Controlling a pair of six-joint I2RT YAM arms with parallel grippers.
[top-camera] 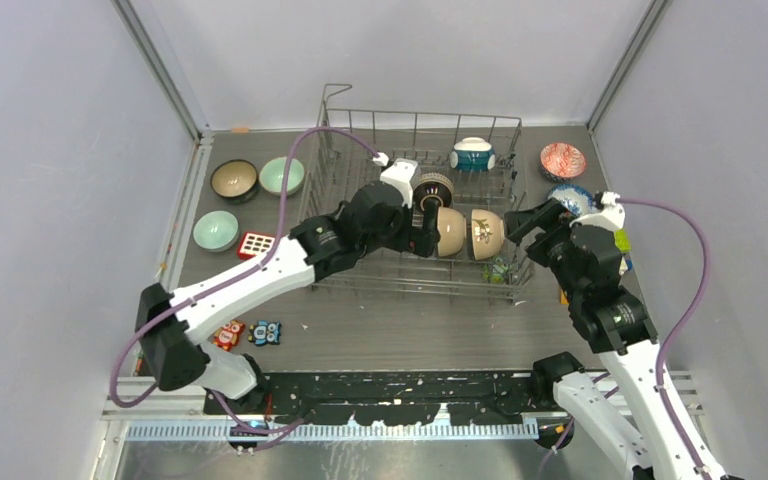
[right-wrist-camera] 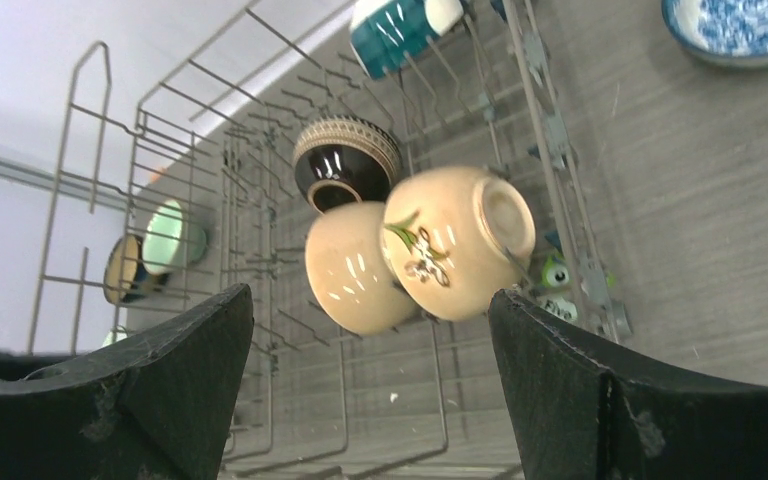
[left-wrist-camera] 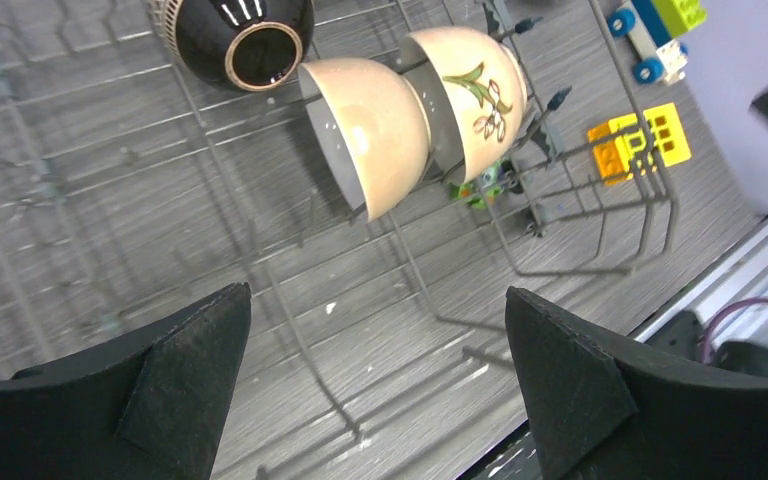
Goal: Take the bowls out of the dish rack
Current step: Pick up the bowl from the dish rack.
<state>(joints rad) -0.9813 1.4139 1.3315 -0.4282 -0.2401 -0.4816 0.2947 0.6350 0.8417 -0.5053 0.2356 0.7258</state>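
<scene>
Bowls waiting to be unloaded number four, all tipped on edge between the tines of the dish rack in the middle of the overhead frame, a pose that leaves each rim free to be pinched: a dark brown bowl, a plain cream bowl touching a leaf-painted cream bowl, and a teal-and-white bowl near the far wall. The left end effector reaches inside the rack, spread wide and holding nothing, aimed at the plain cream bowl. The right end effector hovers at the rack's right side, also wide and empty, facing the leaf-painted one. Three bowls sit upright on the desk at upper left, while a red patterned bowl and a blue-and-white bowl sit at upper right, probably so each arm unloads to its own side.
</scene>
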